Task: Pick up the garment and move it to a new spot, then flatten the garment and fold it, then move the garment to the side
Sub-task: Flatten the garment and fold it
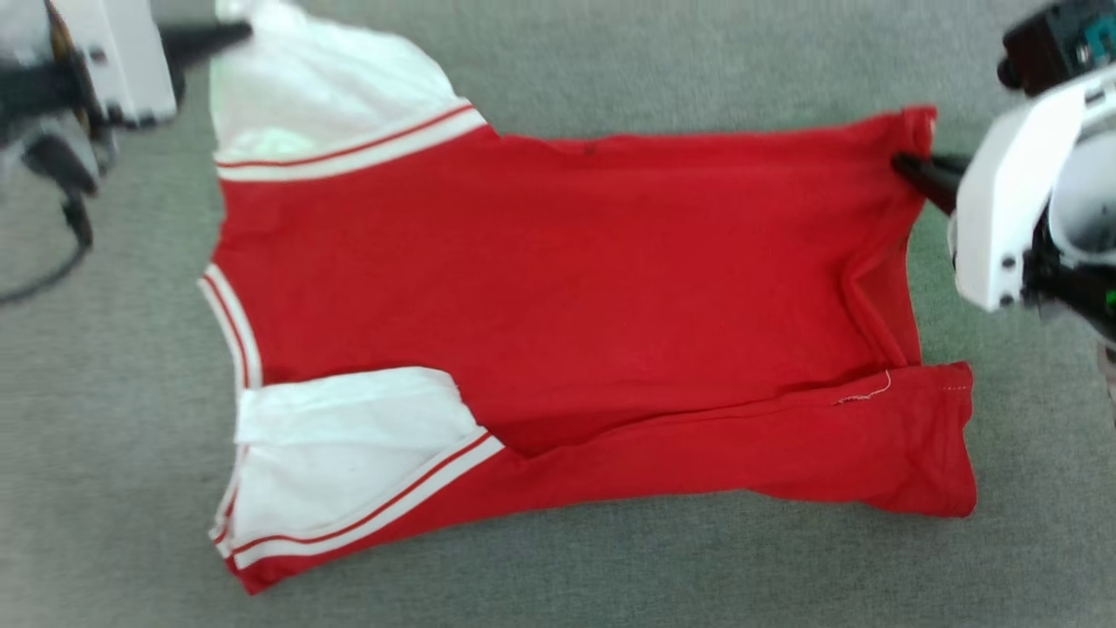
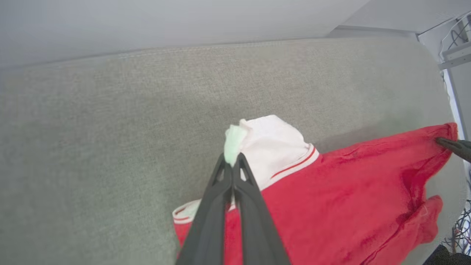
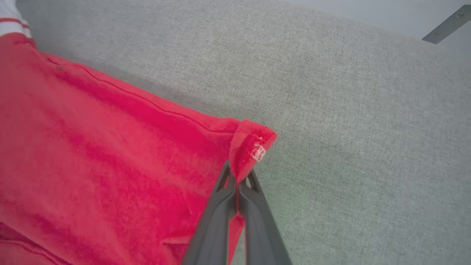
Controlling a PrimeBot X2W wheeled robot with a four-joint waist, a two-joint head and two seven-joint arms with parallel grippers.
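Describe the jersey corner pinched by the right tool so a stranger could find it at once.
Over the grey fabric surface stretches a red jersey with white sleeves. Follow its far edge to the sleeveless end, where the right tool is shut on a red corner. Unlike the other hem corner, lying loose nearer the robot, this one bears a small white mark.

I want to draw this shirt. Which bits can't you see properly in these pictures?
- The garment's underside: head view, hidden against the grey surface.
- A white mark on its hem corner: right wrist view, too small, blurred.
- The left gripper: head view, blurred, its body cut by the left edge.
- Cloth inside the right gripper: right wrist view, hidden between its fingers.
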